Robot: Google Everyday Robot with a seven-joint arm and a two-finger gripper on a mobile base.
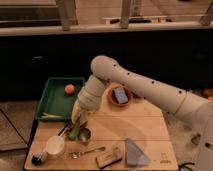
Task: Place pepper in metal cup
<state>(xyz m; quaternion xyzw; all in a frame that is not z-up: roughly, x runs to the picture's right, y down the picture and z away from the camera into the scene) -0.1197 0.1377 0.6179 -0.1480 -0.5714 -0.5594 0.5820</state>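
Observation:
My gripper (77, 120) hangs from the white arm over the left part of the wooden table and is shut on the dark-green pepper (75, 131). The pepper hangs nearly upright below the fingers, its lower end well above the table. The small shiny metal cup (84, 135) stands just right of the pepper's lower end, but well below it. The pepper is higher than the cup, not inside it.
A green tray (52, 102) at the left holds an orange fruit (69, 89) and yellowish strips (50, 116). A white cup (55, 146), a fork (86, 151), a wooden block (109, 157) and a grey cloth (135, 153) lie in front. A brown bowl (120, 95) sits behind.

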